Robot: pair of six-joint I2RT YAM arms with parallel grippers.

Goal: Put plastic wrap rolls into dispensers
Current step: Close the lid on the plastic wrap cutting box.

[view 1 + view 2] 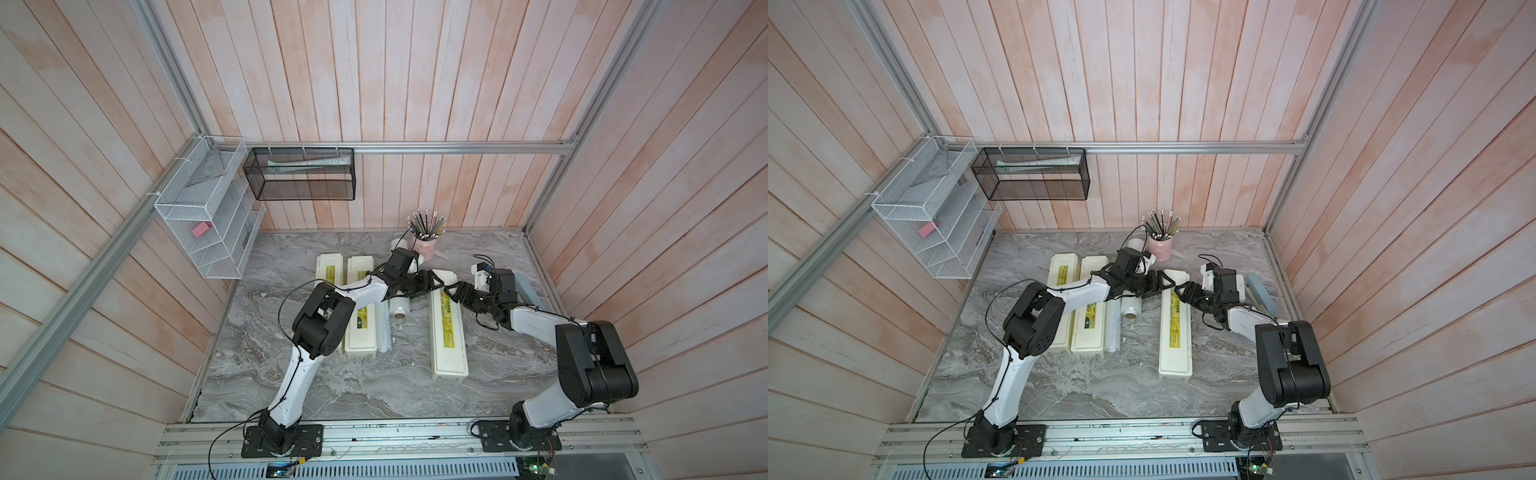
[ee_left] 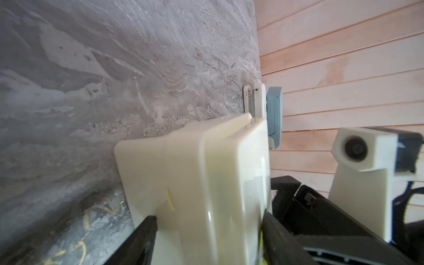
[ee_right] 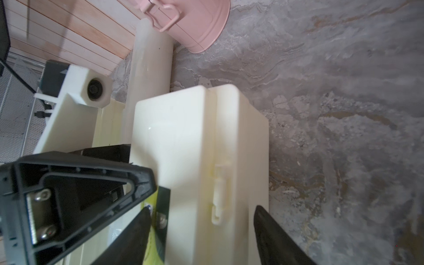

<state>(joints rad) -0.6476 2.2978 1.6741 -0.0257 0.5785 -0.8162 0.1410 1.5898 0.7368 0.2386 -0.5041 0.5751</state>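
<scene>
Three cream dispensers lie lengthwise on the marble table: left (image 1: 329, 270), middle (image 1: 360, 328) and right (image 1: 446, 336), lids down. Both grippers meet at the right dispenser's far end. My left gripper (image 1: 434, 281) comes from its left, and its open jaws (image 2: 209, 215) straddle the box (image 2: 195, 172) with both fingers close against it. My right gripper (image 1: 457, 291) comes from the right. Its jaws (image 3: 202, 208) are also open around the box (image 3: 183, 137), one finger at the yellow label. A thick plastic wrap roll (image 1: 401, 307) and a thin one (image 1: 384, 336) lie between the dispensers. The thick roll's far end lies by the back wall.
A pink cup of pencils (image 1: 426, 245) stands at the back, close behind the left arm. A grey-blue stapler-like object (image 1: 528, 291) lies along the right wall. White (image 1: 208, 216) and black (image 1: 299, 174) wire baskets hang on the walls, above the table.
</scene>
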